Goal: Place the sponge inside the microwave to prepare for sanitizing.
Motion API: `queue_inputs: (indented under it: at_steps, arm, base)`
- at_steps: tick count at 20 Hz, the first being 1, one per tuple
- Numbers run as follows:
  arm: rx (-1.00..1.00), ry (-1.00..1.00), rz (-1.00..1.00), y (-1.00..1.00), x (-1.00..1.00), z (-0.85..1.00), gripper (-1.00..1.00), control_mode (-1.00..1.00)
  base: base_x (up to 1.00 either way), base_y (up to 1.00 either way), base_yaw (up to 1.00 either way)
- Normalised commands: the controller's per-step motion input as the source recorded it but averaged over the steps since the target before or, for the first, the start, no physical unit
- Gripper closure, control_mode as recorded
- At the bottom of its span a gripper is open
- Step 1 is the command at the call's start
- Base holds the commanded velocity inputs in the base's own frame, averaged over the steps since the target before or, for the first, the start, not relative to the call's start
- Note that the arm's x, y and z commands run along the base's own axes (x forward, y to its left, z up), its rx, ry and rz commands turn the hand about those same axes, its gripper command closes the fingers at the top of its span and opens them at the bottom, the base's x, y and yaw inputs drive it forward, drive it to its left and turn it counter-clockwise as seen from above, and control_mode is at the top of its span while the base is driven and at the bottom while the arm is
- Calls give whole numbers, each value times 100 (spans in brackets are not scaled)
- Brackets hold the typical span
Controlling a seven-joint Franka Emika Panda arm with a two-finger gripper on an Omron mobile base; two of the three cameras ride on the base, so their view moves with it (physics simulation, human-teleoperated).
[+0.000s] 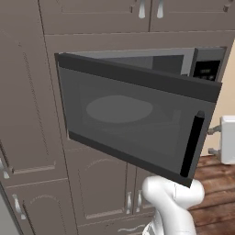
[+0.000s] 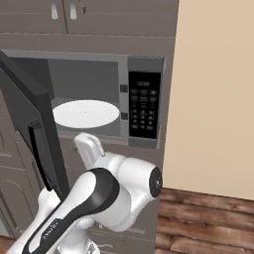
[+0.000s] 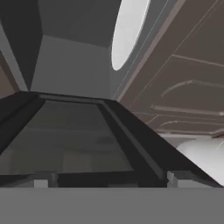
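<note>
- microwave (image 2: 99, 99) standing open just ahead of and above the hand (image 3: 109, 179), door (image 1: 137, 119) swung out beside it, white turntable plate (image 2: 85, 113) bare
- sponge isn't showing anywhere, so can't place it
- hand spread wide, carrying nothing
- judging: door-opening step looks done, sponge pickup not yet done
- next move is calling for backing clear of the door and finding the sponge

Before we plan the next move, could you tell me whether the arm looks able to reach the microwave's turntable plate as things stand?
Probably yes: the microwave door stands swung open to the left, and the white turntable plate lies bare in the cavity.
</note>
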Motion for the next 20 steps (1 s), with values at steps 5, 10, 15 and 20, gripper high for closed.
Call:
queue_inputs:
  at_steps: [5,10,15,20]
  arm:
    - [2,0,13,9,25,-16,-100,-100]
    - [3,0,13,14,27,-7,-100,-100]
    - [4,0,8,30,7,-7,-100,-100]
    - [2,0,8,34,-11,-10,-100,-100]
  base:
    - [0,0,0]
    - [0,0,0]
    - [0,0,0]
    - [0,0,0]
